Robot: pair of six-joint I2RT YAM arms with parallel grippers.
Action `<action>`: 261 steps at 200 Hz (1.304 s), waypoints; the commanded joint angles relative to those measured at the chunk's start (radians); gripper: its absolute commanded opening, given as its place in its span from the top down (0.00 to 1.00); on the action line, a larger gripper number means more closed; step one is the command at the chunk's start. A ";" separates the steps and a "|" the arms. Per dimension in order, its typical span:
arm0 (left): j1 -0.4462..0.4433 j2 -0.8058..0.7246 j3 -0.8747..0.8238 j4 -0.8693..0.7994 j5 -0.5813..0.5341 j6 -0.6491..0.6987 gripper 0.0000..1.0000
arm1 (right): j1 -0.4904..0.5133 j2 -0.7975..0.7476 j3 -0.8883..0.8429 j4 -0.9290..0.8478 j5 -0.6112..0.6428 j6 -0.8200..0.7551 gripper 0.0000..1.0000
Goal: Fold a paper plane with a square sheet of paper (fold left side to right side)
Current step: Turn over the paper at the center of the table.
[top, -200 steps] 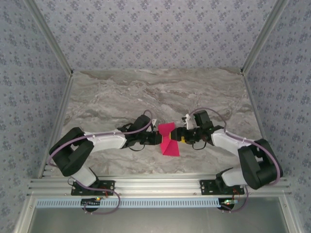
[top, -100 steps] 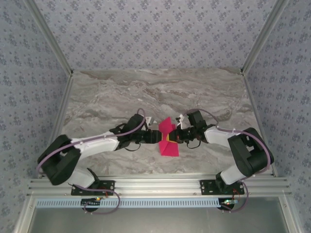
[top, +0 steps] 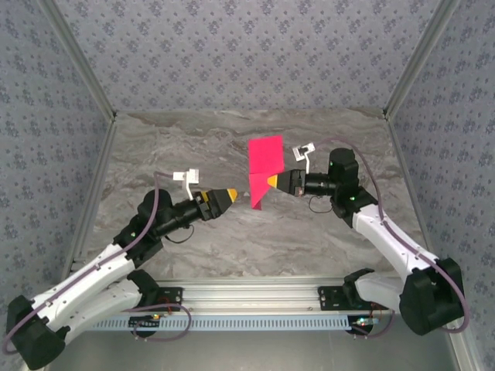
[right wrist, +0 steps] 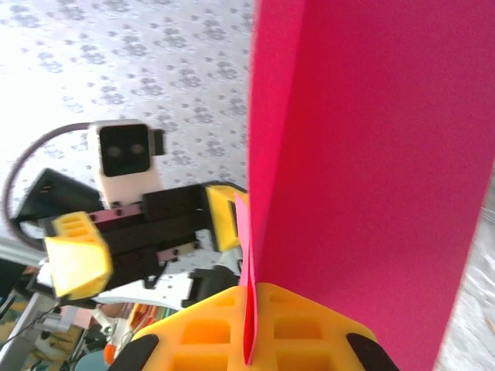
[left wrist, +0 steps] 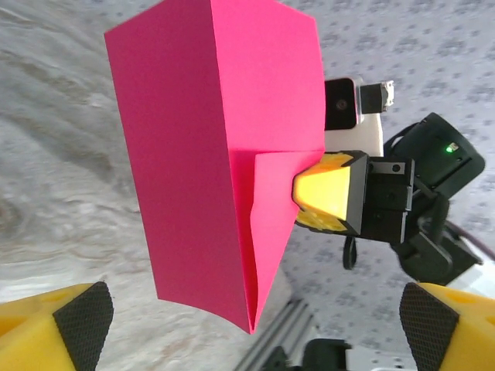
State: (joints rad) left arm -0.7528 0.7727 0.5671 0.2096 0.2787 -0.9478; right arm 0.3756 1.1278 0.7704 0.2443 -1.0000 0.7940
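Paper [top: 265,154] pinched aloft by outstretched right tool [top: 270,182].

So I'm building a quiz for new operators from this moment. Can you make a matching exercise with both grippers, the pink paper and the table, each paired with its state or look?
Column one:
1. left gripper
2. right gripper
3. square sheet of paper
4. table

Column two:
A. grey marble pattern
B. shut on the sheet's edge
C. open, apart from the sheet
D. pink, folded, held up in the air

Pairs: 1-C, 2-B, 3-D, 4-A
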 commanded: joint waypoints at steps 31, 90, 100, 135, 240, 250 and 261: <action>-0.038 0.075 0.012 0.305 0.131 -0.091 0.04 | 0.115 -0.022 0.089 0.070 0.005 0.108 0.94; -0.095 0.142 0.053 0.361 0.125 -0.082 0.42 | 0.165 -0.022 0.101 0.107 0.011 0.137 0.93; -0.095 0.142 0.054 0.363 0.122 -0.082 0.50 | 0.165 -0.023 0.099 0.107 0.012 0.138 0.93; -0.103 0.133 0.055 0.358 0.104 -0.073 0.76 | 0.165 -0.031 0.090 0.070 0.019 0.117 0.87; -0.364 0.323 0.424 -0.839 -0.730 0.226 1.00 | -0.098 -0.204 0.168 -1.023 0.719 -0.475 0.42; -0.405 0.418 0.512 -1.003 -0.844 0.182 1.00 | -0.119 -0.215 0.159 -1.069 0.801 -0.490 0.40; -0.436 0.532 0.608 -1.168 -0.955 0.115 1.00 | -0.144 -0.229 0.147 -1.105 0.876 -0.492 0.37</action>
State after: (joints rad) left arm -1.1217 1.1179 1.0080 -0.4393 -0.2958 -0.7689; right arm 0.2768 0.9291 0.9131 -0.5961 -0.4240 0.4107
